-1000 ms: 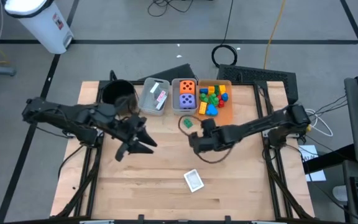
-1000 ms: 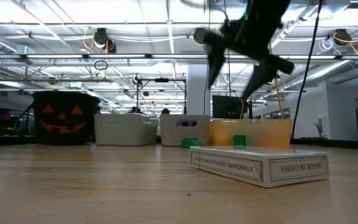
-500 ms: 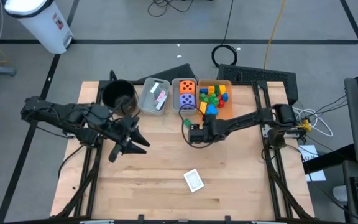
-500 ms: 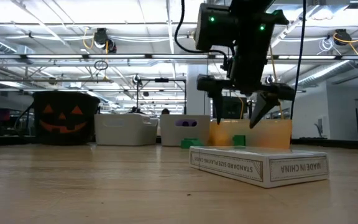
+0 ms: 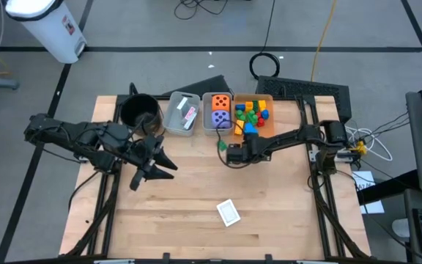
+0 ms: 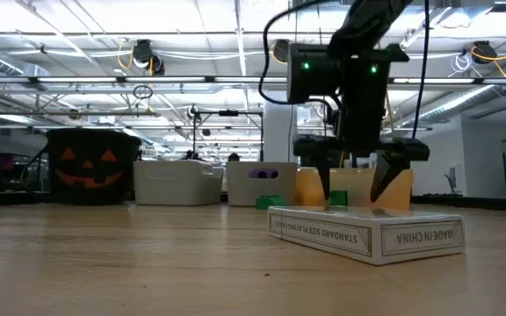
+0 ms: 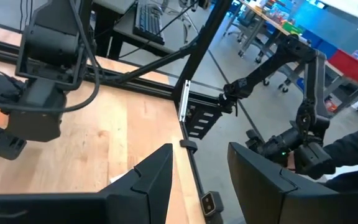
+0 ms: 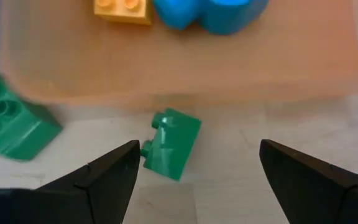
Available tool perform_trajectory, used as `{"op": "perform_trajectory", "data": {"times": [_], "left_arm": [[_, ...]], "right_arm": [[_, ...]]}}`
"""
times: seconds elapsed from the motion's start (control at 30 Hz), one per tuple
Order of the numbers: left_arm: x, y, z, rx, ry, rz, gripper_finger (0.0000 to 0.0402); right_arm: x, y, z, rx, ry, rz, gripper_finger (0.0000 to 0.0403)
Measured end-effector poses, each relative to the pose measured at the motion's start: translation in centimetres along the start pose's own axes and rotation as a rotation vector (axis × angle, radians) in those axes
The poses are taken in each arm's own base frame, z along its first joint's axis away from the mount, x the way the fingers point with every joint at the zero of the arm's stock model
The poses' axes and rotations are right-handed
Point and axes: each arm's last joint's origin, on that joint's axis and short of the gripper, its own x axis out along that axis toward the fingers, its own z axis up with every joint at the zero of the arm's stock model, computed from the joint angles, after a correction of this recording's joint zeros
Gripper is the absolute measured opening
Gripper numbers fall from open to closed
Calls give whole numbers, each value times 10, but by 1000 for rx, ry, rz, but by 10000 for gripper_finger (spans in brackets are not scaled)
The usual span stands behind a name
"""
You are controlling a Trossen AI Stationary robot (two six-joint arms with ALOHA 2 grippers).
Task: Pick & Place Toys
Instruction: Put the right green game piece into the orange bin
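Right tool, fingers spread wide, empty, straddling small green block on the counter just beside the orange bin. Block judged light, rigid, slick plastic; best pinched across its flat sides. Since a second ago this tool has moved in toward the bin and lowered over the block.

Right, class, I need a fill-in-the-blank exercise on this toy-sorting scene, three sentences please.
1. The right end effector hovers with open fingers over a small ____ block.
2. That block lies on the table just outside the ____ bin.
3. The black pot shows a ____ face.

Missing words: green; orange; pumpkin
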Motion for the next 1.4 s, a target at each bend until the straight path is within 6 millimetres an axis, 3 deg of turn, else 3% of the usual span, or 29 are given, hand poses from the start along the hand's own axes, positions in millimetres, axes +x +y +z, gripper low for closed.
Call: {"op": "perform_trajectory", "data": {"times": [0.23,0.47,1.03,1.23,1.4], "left_arm": [[0,1,0,7,-7,23,159],[0,2,0,19,-17,56,159],[0,2,-1,23,-10,60,159],[0,4,-3,18,17,72,159],[0,4,-3,19,16,73,159]], "right_arm": [[9,1,-2,60,12,55,310],[12,2,5,80,-11,52,270],[12,2,5,77,8,49,85],[7,2,-5,12,16,74,83],[-13,0,-18,-40,23,142,89]]}}
